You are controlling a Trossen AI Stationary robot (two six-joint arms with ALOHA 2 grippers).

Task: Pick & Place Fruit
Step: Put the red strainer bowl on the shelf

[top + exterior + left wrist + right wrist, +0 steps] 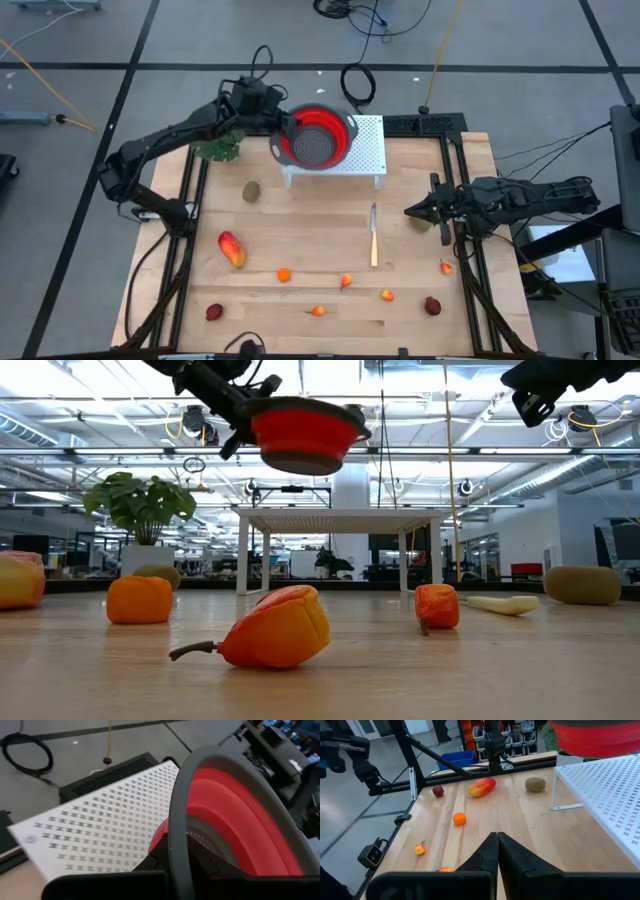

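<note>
Scattered across the wooden surface (pixel 300 225), the fruit (pixel 231 249) is seen untouched; a red colander (pixel 315 137) is clamped by left gripper (pixel 280 128) fingers above a white rack (pixel 368 150). Right gripper (pixel 412 211) fingers are pressed together. No writing is legible.

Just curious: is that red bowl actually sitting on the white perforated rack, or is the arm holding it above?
Apart. The low view shows the red bowl, held by the left gripper, hanging above the white perforated rack.

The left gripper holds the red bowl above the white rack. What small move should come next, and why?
Probably lower it: the left gripper is shut on the red bowl, which hangs in the air above the white rack. No fruit is in it; all lie on the table. The right gripper waits, shut.
</note>
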